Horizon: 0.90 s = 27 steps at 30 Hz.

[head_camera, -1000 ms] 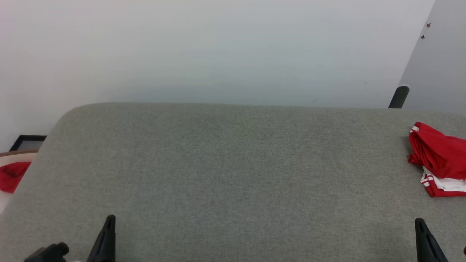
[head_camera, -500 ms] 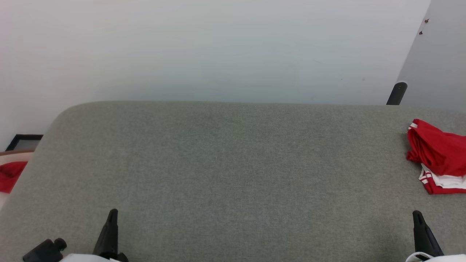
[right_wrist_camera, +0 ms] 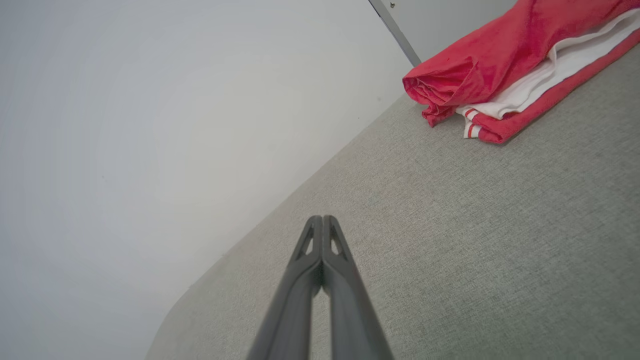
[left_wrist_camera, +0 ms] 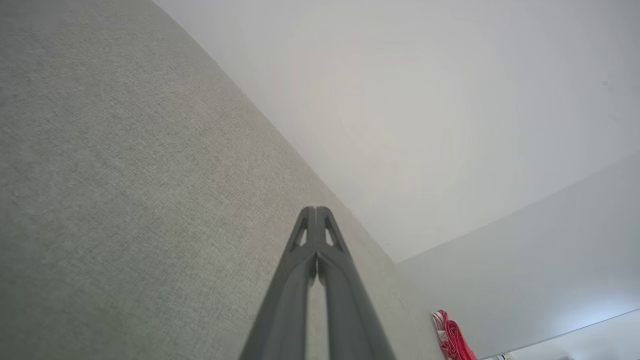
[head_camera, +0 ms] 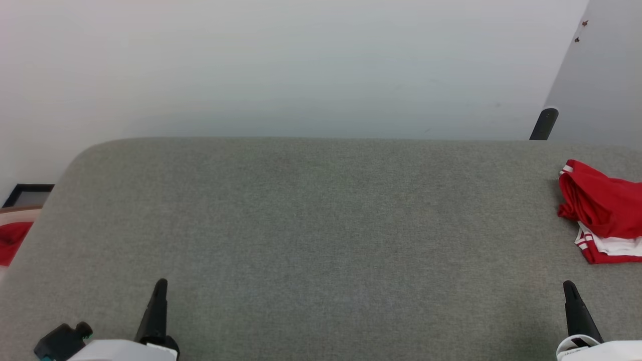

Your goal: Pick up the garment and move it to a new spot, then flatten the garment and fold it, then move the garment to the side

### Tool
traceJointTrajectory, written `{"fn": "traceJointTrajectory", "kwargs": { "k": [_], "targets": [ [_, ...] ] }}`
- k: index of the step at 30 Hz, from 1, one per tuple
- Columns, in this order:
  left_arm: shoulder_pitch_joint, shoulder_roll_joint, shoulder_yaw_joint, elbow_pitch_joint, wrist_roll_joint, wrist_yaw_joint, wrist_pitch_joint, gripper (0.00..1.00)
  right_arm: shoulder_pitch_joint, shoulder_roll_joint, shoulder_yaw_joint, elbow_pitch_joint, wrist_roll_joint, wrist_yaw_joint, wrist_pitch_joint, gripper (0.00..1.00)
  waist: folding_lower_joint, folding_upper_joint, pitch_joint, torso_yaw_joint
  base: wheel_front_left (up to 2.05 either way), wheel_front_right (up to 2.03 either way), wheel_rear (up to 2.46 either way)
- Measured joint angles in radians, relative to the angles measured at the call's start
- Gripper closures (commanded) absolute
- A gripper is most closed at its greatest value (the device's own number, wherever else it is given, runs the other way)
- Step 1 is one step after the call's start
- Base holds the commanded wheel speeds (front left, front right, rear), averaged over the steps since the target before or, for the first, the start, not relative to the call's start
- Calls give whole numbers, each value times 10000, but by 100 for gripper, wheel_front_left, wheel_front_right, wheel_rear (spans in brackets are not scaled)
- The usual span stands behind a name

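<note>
The garment (head_camera: 602,210), red with white layers and red-white striped trim, lies folded in a bundle at the right edge of the grey felt table (head_camera: 321,225). The right wrist view has the garment (right_wrist_camera: 505,75) at its upper right, and the left wrist view shows the garment (left_wrist_camera: 452,340) far off at the lower right. My left gripper (head_camera: 159,288) is at the lower left, shut and holding nothing; its tips (left_wrist_camera: 316,210) are pressed together. My right gripper (head_camera: 569,288) is at the lower right, shut and holding nothing, below the garment; its tips (right_wrist_camera: 322,219) also meet.
A pale wall rises behind the table. A dark post (head_camera: 544,123) stands past the table's far right corner. Off the table's left edge lie a small red cloth (head_camera: 12,240) and a dark frame (head_camera: 27,194).
The head view has shifted a little, so the table and garment sit slightly higher. Both arms have come further into the picture from the bottom, their pale wrists now visible. Both grippers stay shut.
</note>
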Motion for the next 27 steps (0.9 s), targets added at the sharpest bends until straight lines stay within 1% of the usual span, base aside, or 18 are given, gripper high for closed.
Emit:
{"fn": "traceJointTrajectory", "kwargs": {
  "k": [14,27],
  "targets": [
    [-245,-265,167,71,-1254,0,395,100,-311,81,8,98,1726,0,408,100,0,0,97,-86,0,0,0],
    [-438,-483,291,138,-2301,0,761,100,-572,155,13,159,3097,-2,721,100,-1,0,187,-165,0,0,0]
  ]
}}
